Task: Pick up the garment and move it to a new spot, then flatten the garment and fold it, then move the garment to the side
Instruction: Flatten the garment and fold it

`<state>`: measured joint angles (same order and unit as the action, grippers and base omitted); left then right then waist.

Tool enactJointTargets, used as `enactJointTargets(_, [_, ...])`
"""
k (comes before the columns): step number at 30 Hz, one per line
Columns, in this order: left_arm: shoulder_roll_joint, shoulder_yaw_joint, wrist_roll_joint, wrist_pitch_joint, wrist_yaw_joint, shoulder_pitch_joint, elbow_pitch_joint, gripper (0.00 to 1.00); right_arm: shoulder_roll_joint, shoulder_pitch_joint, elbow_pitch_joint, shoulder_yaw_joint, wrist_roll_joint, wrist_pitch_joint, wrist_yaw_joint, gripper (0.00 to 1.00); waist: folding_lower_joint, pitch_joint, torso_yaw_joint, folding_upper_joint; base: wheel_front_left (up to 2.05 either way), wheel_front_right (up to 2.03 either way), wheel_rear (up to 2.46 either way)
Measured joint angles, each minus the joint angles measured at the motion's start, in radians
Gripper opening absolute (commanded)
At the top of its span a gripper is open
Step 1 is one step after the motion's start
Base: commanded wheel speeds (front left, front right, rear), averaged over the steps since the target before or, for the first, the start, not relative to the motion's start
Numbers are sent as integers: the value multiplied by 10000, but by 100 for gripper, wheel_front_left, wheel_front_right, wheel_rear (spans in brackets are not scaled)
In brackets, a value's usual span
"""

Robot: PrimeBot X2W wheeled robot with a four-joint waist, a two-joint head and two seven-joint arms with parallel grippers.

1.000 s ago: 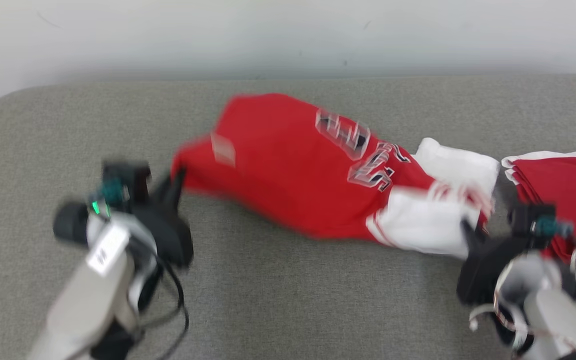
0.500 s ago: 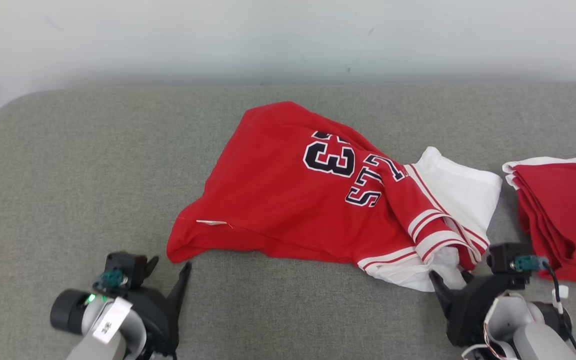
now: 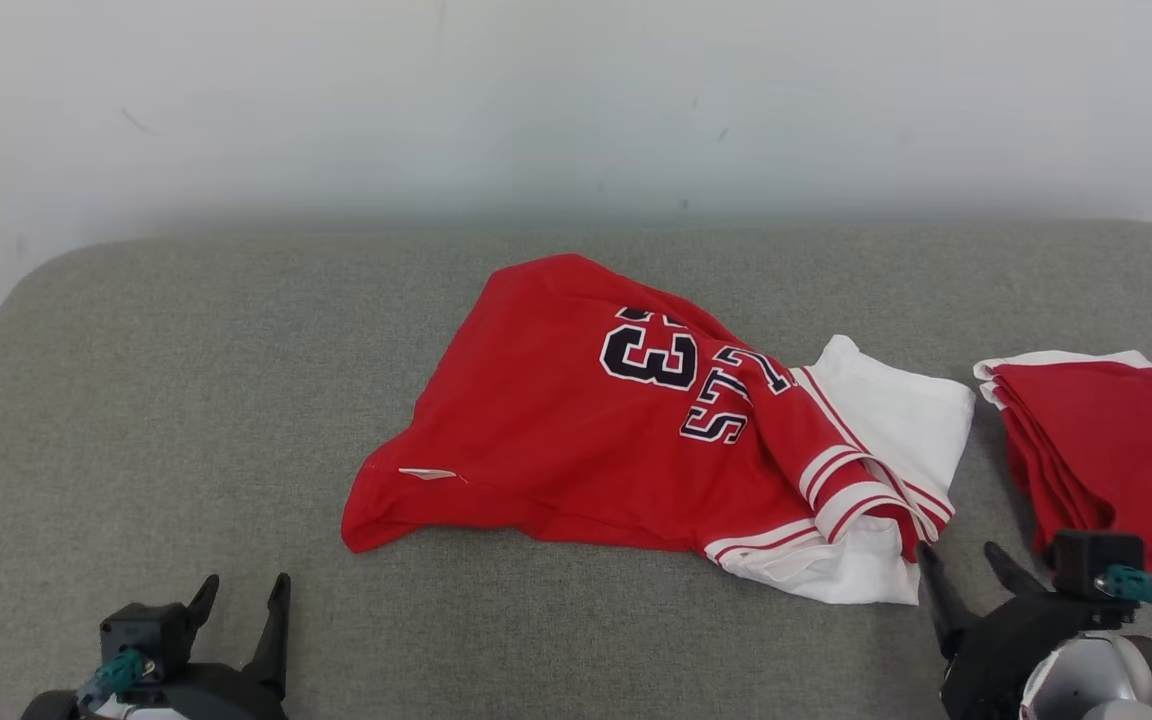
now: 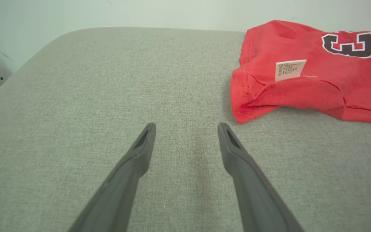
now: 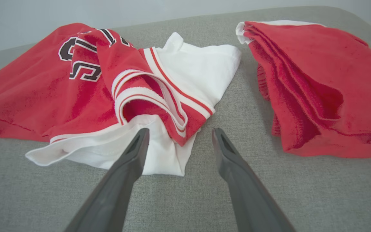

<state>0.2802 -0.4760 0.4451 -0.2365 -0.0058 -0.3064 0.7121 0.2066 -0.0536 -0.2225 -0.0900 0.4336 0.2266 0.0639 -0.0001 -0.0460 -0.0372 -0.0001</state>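
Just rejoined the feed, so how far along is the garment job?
Done so far, apparently: the red jersey lies set down on the grey padded surface, but crumpled. In hand: nothing; the left gripper and right gripper stand open and empty. Left: flatten it, fold it, then move it aside, perhaps beside the folded red pile.

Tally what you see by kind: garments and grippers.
Crumpled red-and-white jersey: 1
Folded red pile: 1
Grippers, both open and empty: 2 (left gripper, right gripper)
Total: 4
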Motion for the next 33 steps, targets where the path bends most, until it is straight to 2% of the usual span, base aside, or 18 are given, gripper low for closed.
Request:
enactJointTargets(2, [-15,209,2,-140,328,331,-489,100,-42,244,357,265,0,-548,79,100,0,132,0,0,0,0,0])
enactJointTargets(3, [-15,209,2,-140,328,331,-489,100,-42,244,357,265,0,-548,79,100,0,132,0,0,0,0,0])
enactJointTargets(4, [-33,403,17,-198,658,718,-1055,100,-167,542,662,550,0,-1104,176,100,0,267,-14,0,0,0,0])
enactJointTargets(7, [-71,767,17,-196,997,1602,-2272,100,-472,1200,1095,861,-4,-2144,291,100,0,530,-78,0,0,0,0])
enactJointTargets(9, [-29,897,17,-196,999,1804,-2581,100,-550,1316,1214,851,-12,-2393,295,100,0,594,-95,0,0,0,0])
enactJointTargets(14, [161,1429,75,-194,978,2684,-4497,100,-920,1496,1517,832,12,-3361,236,100,0,842,-146,0,0,0,0])
enactJointTargets(15, [171,1620,75,-194,986,2935,-4978,100,-943,1526,1459,786,48,-3542,109,100,1,911,-159,0,0,0,0])
enactJointTargets(21, [405,1755,59,-194,999,3669,-5676,100,-1014,1531,1241,522,75,-3850,-130,100,0,1024,-135,1,0,0,0])
enactJointTargets(23, [512,1597,59,-194,773,3884,-5956,100,-1022,1530,1158,483,82,-3900,-213,100,1,1054,-106,1,0,0,0])
enactJointTargets(33, [708,1557,58,-194,663,4315,-7125,100,-1089,1536,1099,552,336,-4148,-291,100,1,916,-60,1,0,0,0])
